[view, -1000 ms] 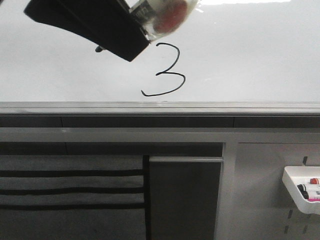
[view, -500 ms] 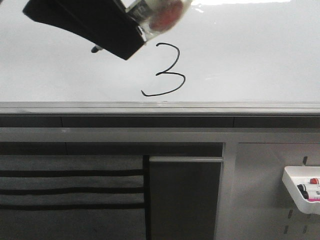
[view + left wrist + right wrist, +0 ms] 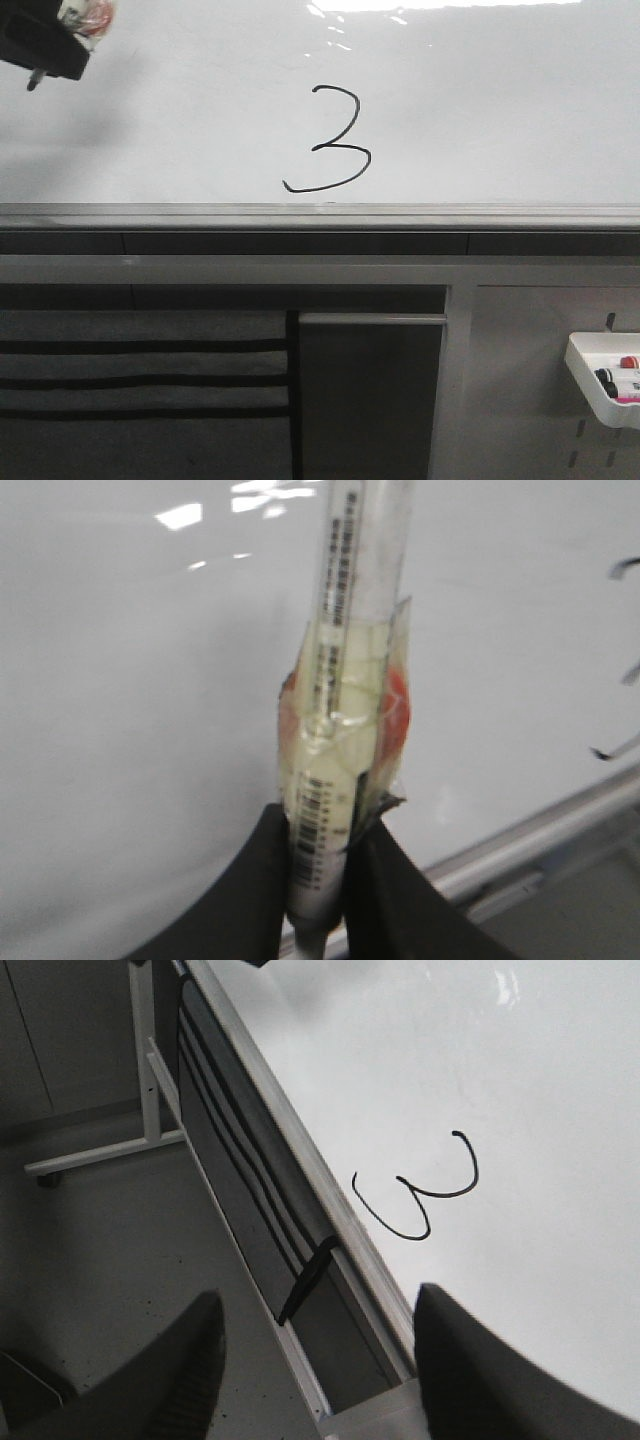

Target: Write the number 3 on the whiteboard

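A thin black number 3 point(image 3: 330, 140) with a long leftward tail is drawn on the glossy white whiteboard point(image 3: 500, 110), just above its grey metal ledge point(image 3: 400, 215). The left gripper point(image 3: 318, 880) is clamped on a clear-barrelled marker point(image 3: 345, 680) wrapped in crinkled tape, at the board's upper left, well apart from the digit. The right gripper point(image 3: 315, 1360) is spread wide, empty. A white tray point(image 3: 600, 385) of markers is seen lower right.
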You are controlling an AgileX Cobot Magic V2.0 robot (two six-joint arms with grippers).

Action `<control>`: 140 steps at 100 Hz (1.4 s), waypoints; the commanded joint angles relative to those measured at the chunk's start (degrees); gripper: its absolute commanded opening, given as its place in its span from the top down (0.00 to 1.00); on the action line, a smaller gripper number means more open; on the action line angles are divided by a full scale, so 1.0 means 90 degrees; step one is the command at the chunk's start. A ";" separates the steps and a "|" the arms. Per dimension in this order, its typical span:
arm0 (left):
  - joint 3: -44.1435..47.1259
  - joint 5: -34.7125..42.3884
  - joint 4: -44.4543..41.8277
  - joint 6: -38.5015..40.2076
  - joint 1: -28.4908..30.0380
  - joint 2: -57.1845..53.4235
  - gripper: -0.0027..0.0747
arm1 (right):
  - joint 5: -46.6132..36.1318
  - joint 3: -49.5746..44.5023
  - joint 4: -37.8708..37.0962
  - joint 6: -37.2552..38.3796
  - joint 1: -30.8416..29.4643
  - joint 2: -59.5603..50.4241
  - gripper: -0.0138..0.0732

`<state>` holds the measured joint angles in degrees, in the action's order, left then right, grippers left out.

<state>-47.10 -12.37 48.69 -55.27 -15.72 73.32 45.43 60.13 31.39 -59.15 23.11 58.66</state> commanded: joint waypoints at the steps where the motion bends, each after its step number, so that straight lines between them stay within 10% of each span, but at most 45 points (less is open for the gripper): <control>1: 0.0127 0.1248 0.0550 0.0070 0.0032 -0.0110 0.99 | -0.0167 0.0150 0.0210 0.0033 -0.0042 -0.0126 0.41; 20: 0.0272 0.2227 0.1268 0.0070 0.0032 0.0306 0.99 | -0.0167 0.0152 0.0210 0.0033 -0.0042 -0.0126 0.41; 123: 0.0272 0.1694 0.1256 0.0070 0.0032 0.0746 0.99 | -0.0079 0.0152 0.0256 0.0033 -0.0042 -0.0126 0.41; 140: 0.0272 0.1667 0.1242 0.0070 0.0032 0.0746 0.86 | -0.0079 0.0152 0.0260 0.0033 -0.0042 -0.0126 0.41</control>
<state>-43.26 1.16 59.89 -55.13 -15.53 81.45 47.06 60.13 31.59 -58.79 22.98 58.66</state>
